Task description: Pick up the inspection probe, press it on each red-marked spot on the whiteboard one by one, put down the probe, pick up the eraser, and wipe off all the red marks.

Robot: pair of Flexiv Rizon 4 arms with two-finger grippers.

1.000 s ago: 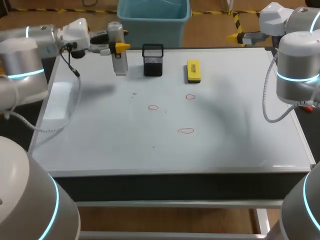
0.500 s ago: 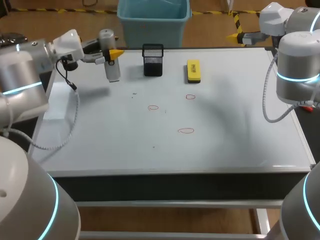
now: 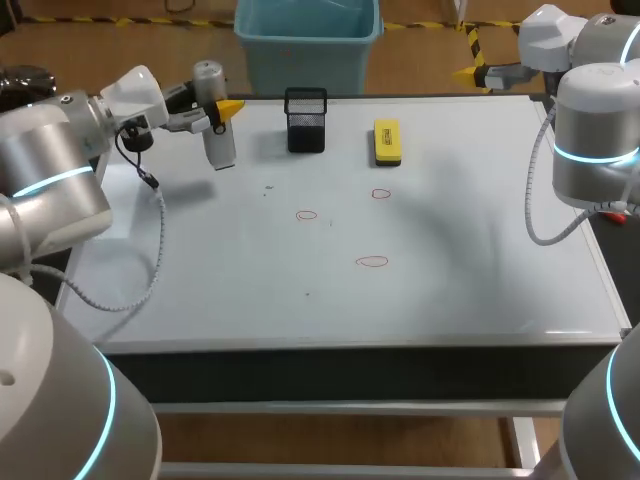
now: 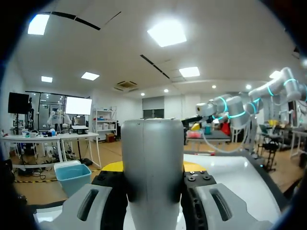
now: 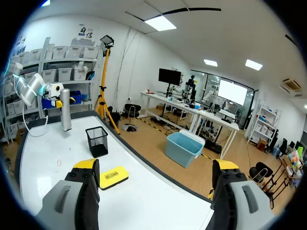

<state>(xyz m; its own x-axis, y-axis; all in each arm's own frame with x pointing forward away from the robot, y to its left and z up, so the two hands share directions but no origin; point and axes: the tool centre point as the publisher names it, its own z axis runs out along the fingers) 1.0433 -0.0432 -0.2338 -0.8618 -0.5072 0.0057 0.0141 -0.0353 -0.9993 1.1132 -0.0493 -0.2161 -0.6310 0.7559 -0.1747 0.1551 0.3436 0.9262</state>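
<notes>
Inspection probe (image 3: pixel 221 148): rigid, smooth grey cylinder, probably light; left fingers (image 3: pixel 232 104) clamp its mid-body; right fingers (image 5: pixel 86 164) spread, empty

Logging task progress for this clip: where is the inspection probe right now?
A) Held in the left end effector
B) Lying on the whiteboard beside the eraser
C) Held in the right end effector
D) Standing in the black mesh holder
A: the probe is clamped between the yellow-tipped fingers of the left end effector, above the board to the left of the mesh holder; the right end effector is open and empty.
</notes>
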